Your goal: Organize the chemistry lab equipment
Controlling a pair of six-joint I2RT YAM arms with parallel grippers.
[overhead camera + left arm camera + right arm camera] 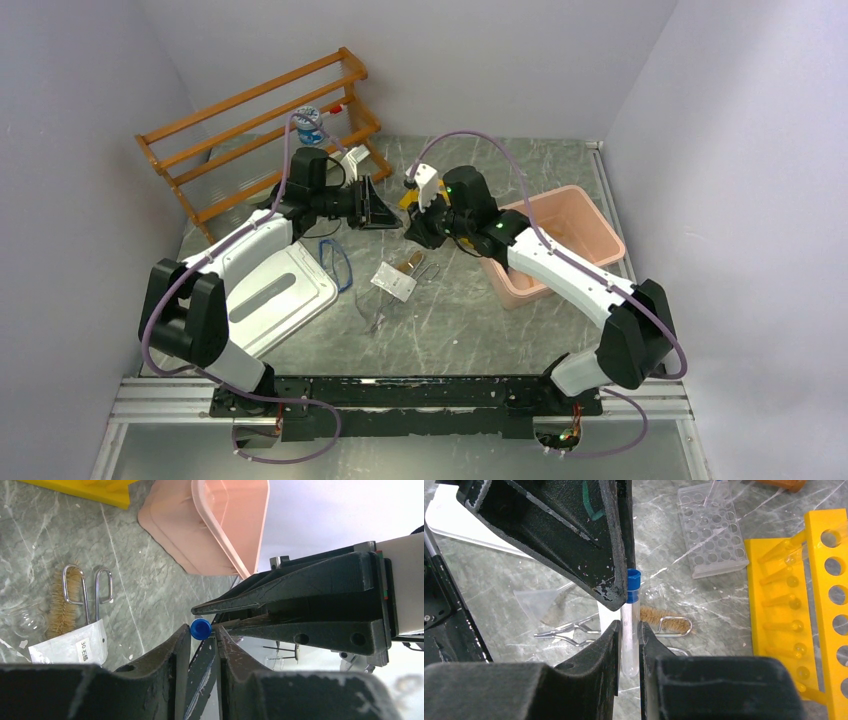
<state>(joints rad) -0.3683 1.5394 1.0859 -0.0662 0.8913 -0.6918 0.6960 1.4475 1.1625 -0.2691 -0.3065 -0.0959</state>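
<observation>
A clear tube (pixel 630 611) with a blue cap (pixel 634 582) is held in mid-air between both grippers above the table's middle. My right gripper (pixel 629 626) is shut on the tube's body. My left gripper (pixel 202 630) comes from the opposite side and its fingertips close on the blue cap (pixel 201 629). In the top view the left gripper (pixel 392 210) and right gripper (pixel 412 226) meet tip to tip. Below lie a white packet (pixel 394 281), a tan brush (pixel 663 615), metal tweezers (pixel 569 630) and a blue cord loop (pixel 338 262).
A pink bin (pixel 560 240) stands right of centre. A yellow tube rack (pixel 804 605) and a clear well rack (pixel 714 530) sit behind the grippers. A white tray (pixel 275 290) lies front left. The wooden shelf rack (pixel 260 120) stands at the back left.
</observation>
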